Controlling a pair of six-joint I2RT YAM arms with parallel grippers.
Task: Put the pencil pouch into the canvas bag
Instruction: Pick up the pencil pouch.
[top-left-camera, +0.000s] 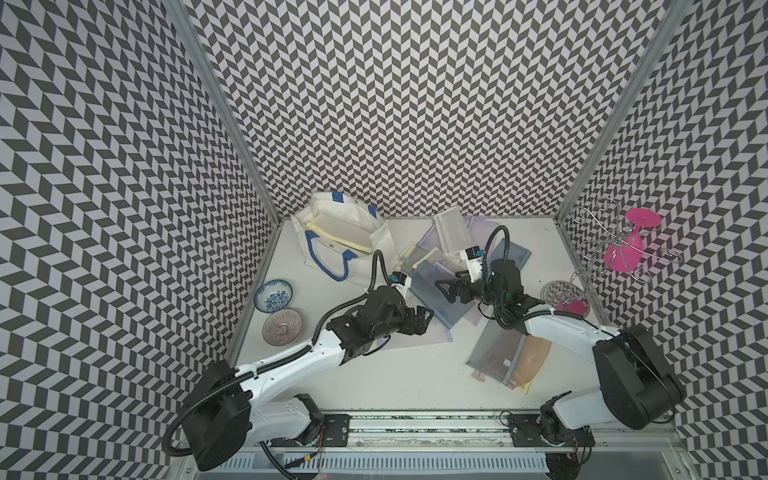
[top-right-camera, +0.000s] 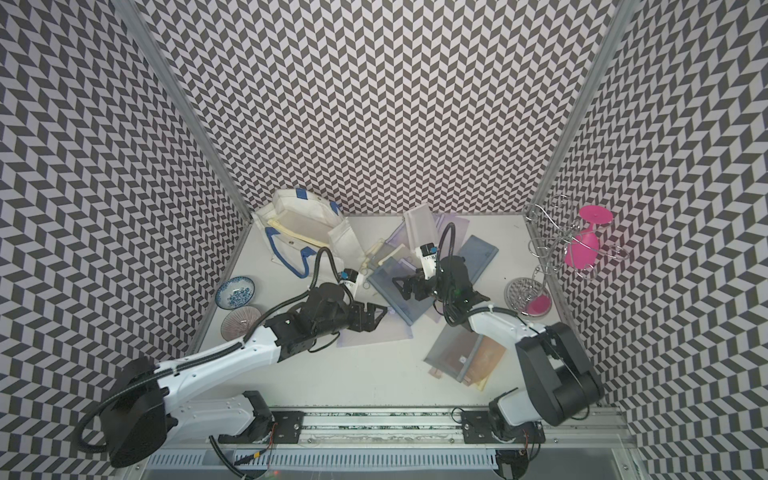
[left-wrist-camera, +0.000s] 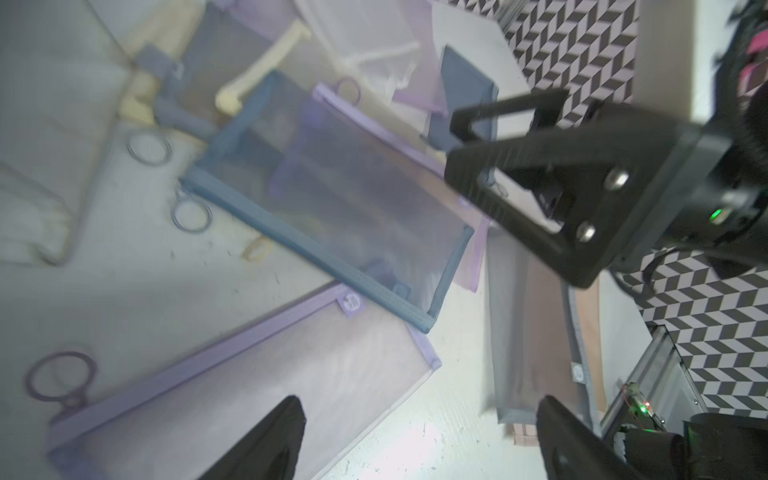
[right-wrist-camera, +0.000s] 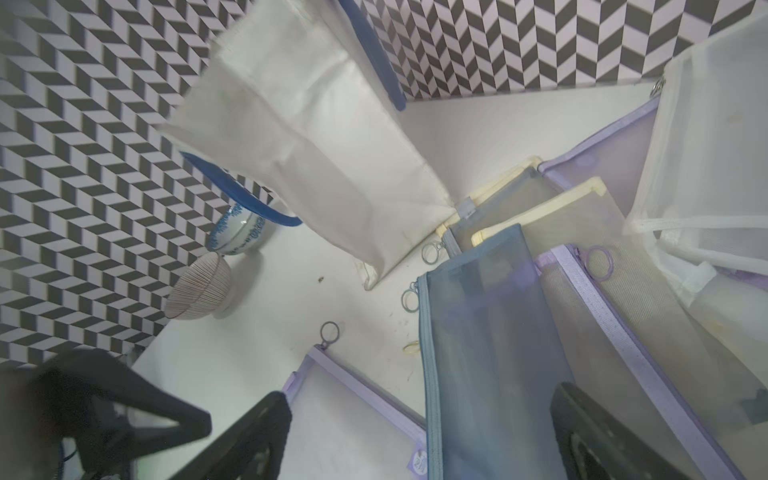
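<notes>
The white canvas bag (top-left-camera: 328, 208) with blue handles stands upright at the back left, and a cream-zipped mesh pouch (top-left-camera: 336, 226) shows in its open mouth. Several mesh pencil pouches lie heaped mid-table, among them a blue one (top-left-camera: 451, 313) (left-wrist-camera: 332, 199) overlapping a lilac one (left-wrist-camera: 249, 395) (right-wrist-camera: 353, 424). My left gripper (top-left-camera: 428, 316) (left-wrist-camera: 419, 436) hovers open over the lilac pouch's corner, holding nothing. Facing it, my right gripper (top-left-camera: 442, 286) (right-wrist-camera: 424, 432) stands open above the blue pouch's zipper edge, also empty.
Two bowls (top-left-camera: 273, 295) (top-left-camera: 282, 326) sit by the left wall. A wire rack (top-left-camera: 615, 245) with a pink glass stands at the right wall, on a shiny round base. A grey and orange pouch (top-left-camera: 498, 353) lies at front right.
</notes>
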